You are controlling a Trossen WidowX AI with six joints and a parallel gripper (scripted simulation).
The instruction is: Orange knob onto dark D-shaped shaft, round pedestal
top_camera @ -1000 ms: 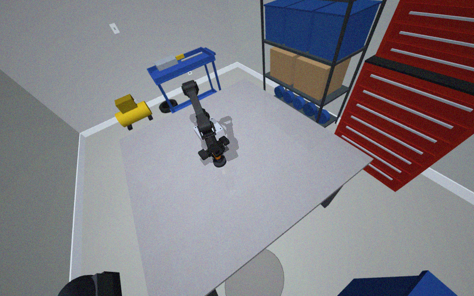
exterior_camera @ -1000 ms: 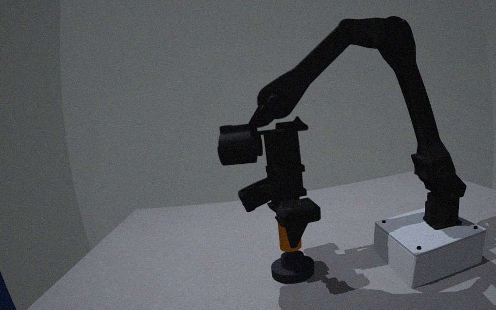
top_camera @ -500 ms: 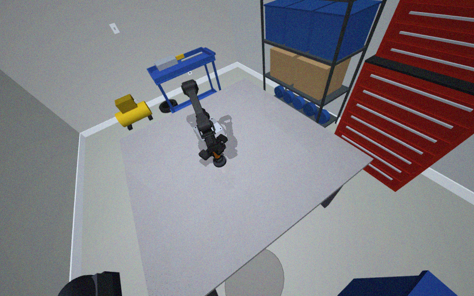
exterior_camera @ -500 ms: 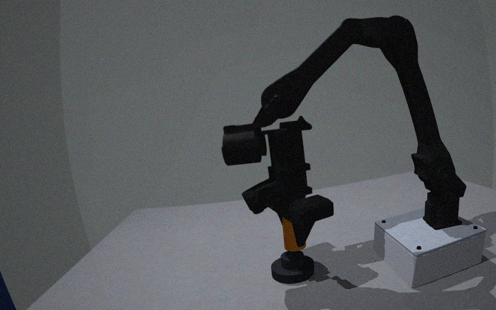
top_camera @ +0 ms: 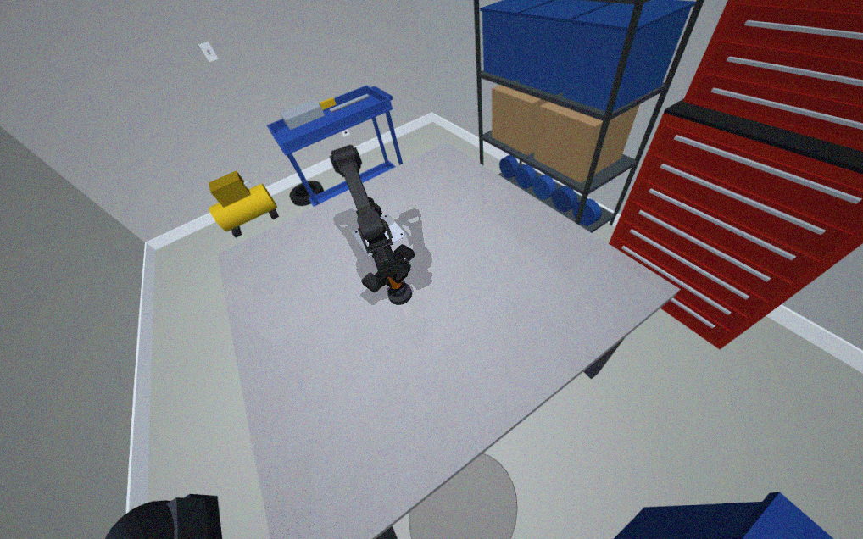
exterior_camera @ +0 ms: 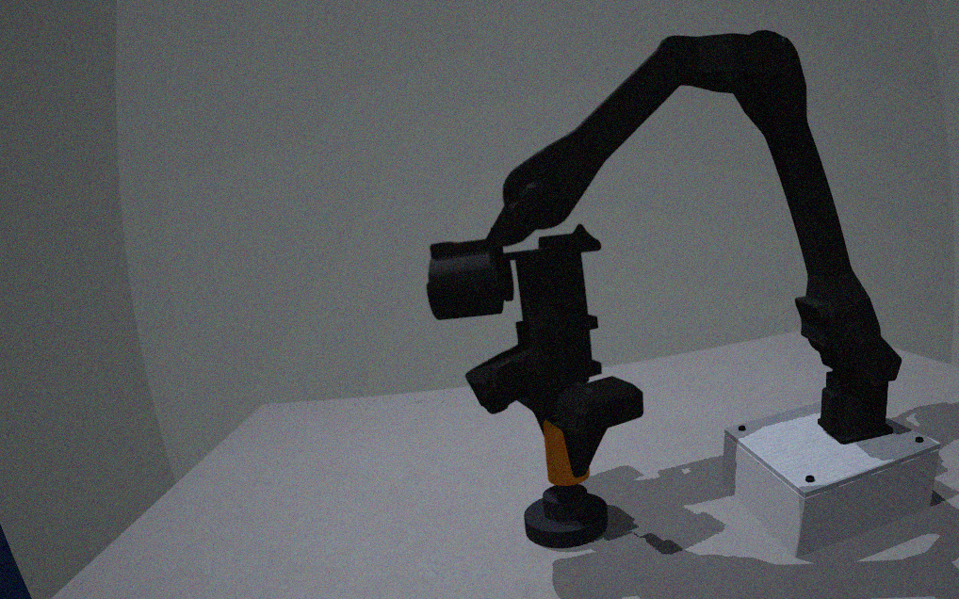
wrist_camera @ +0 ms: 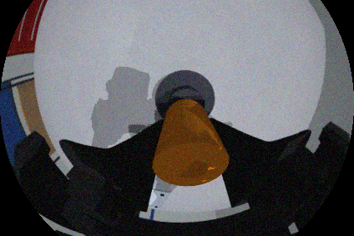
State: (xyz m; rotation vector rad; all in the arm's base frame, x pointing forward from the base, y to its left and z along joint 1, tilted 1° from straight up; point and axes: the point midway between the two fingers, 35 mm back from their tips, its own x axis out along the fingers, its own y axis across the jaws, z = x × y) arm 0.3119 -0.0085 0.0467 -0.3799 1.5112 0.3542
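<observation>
The orange knob [top_camera: 394,283] [exterior_camera: 558,455] [wrist_camera: 188,150] is a tapered cylinder, nearly upright with a slight lean in the exterior view. My gripper [top_camera: 392,280] [exterior_camera: 564,462] [wrist_camera: 186,123] points down and is shut on the knob, one finger on each side. The dark round pedestal [top_camera: 400,297] [exterior_camera: 543,529] [wrist_camera: 166,89] has a wide base and a narrower raised collar. The knob's lower rim is right at the top of the collar, over the pedestal; whether they touch, I cannot tell. The D-shaped shaft and the knob's hole are hidden.
The pedestal stands on the grey table [top_camera: 488,335] [exterior_camera: 319,506]. The arm's white base box [exterior_camera: 766,498] is behind it, to the right in the exterior view. A blue cart [top_camera: 327,124], a shelf rack and red drawers stand beyond the table.
</observation>
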